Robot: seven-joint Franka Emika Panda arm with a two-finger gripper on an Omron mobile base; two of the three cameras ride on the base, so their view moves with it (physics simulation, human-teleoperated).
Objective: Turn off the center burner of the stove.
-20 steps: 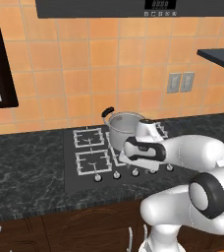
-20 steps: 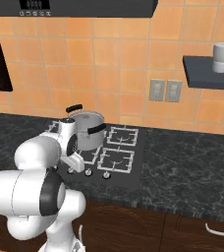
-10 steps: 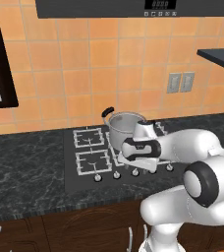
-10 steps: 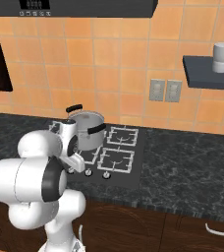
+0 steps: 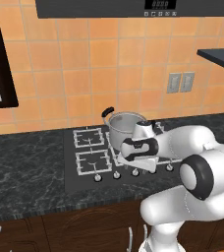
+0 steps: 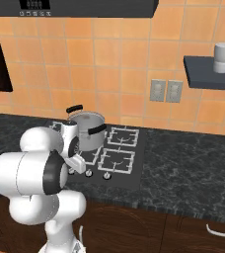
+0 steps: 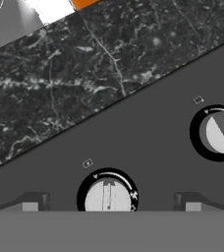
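The stove (image 5: 84, 170) is a black cooktop with pale grates and a front row of silver knobs. A steel pot (image 5: 124, 127) stands on the center burner (image 5: 118, 158), hiding most of it. My gripper (image 5: 135, 161) hangs open just over the middle of the knob row. In the hand view one round knob (image 7: 107, 196) lies between my spread fingertips (image 7: 31, 203), its bar pointing straight up the picture. A second knob (image 7: 220, 133) sits to the upper right, its bar slanted. From the right, the gripper (image 6: 78, 163) is low by the pot (image 6: 88, 129).
Dark speckled counter (image 5: 20, 172) surrounds the stove on both sides. A black shelf (image 6: 210, 73) on the right wall carries a white cup (image 6: 224, 57). Two wall outlets (image 5: 180, 82) sit on the orange tiles behind. The range hood (image 5: 133, 6) hangs above.
My hand has edged down and slightly left toward the knob row, while the elbow has risen. The jaws have stayed wide apart. The pot has not moved.
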